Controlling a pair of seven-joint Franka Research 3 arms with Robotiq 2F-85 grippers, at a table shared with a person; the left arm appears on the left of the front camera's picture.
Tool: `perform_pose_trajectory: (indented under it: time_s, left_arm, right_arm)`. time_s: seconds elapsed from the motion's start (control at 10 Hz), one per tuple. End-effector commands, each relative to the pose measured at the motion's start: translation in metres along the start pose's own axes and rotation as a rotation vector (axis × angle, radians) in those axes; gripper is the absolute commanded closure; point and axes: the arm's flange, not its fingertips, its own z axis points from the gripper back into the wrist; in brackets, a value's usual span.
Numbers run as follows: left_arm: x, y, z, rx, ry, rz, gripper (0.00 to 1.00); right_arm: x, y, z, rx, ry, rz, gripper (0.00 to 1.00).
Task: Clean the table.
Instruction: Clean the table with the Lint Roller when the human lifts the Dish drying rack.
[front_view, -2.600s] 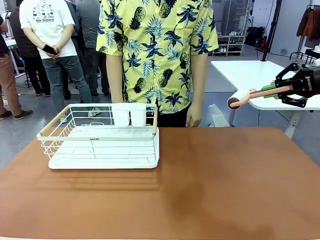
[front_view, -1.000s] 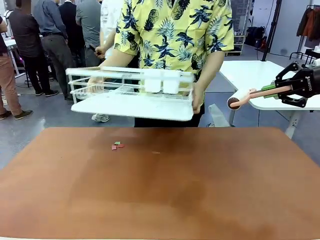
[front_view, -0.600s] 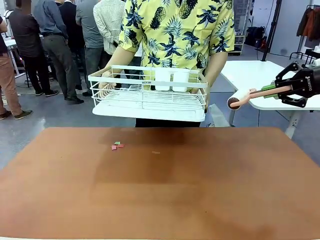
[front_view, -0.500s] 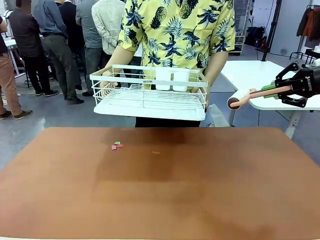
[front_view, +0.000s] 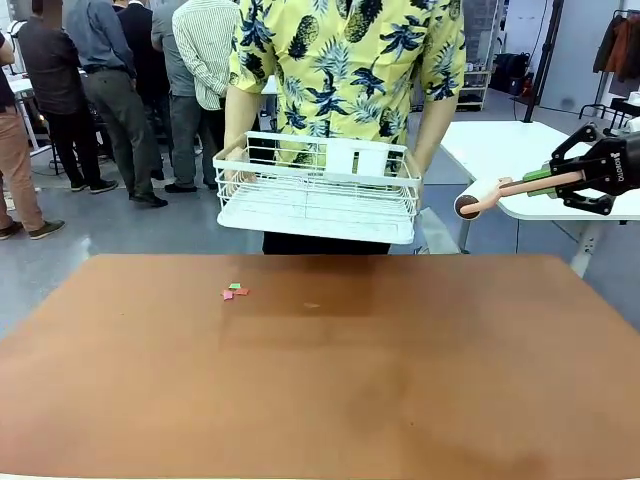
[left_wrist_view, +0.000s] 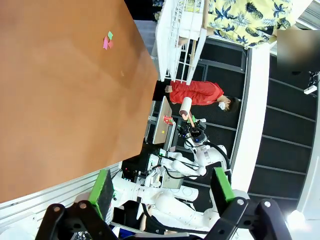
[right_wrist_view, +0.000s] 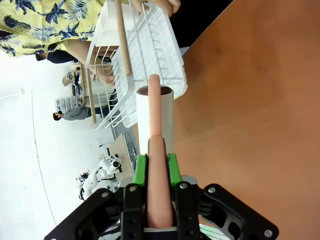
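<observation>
The reddish-brown table (front_view: 320, 380) carries small red and green scraps (front_view: 234, 291) near its far left, and a tiny crumb (front_view: 312, 305) beside them. My right gripper (front_view: 545, 180) hovers off the table's far right corner, shut on the pink handle of a lint roller (front_view: 490, 197), whose white roll points left. In the right wrist view the green pads of the right gripper (right_wrist_view: 157, 165) clamp that handle, with the roll (right_wrist_view: 155, 112) ahead. My left gripper (left_wrist_view: 161, 189) stands open and holds nothing, high above the table (left_wrist_view: 60, 90), with the scraps (left_wrist_view: 107, 41) far off.
A person at the far edge holds a white wire rack (front_view: 318, 190) in both hands above the table, with white cups (front_view: 355, 158) in it. A smaller white table (front_view: 500, 145) stands at the back right. Other people stand at the back left.
The person has lifted the rack off the table, uncovering the scraps, and moved it right. My right gripper and the roller have not moved.
</observation>
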Motion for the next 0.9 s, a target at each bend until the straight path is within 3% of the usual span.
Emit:
perform_pose_trajectory:
  time_s: [0.0,0.8]
  left_arm:
    - [-0.0019,0.0009,0.0022,-0.010,-0.004,-0.002,0.00]
    - [-0.0019,0.0009,0.0022,-0.010,-0.004,-0.002,0.00]
  right_arm:
    - [-0.0002,0.0017,-0.0001,0.002,0.000,-0.008,1.00]
    - [-0.0002,0.0017,-0.0001,0.002,0.000,-0.008,1.00]
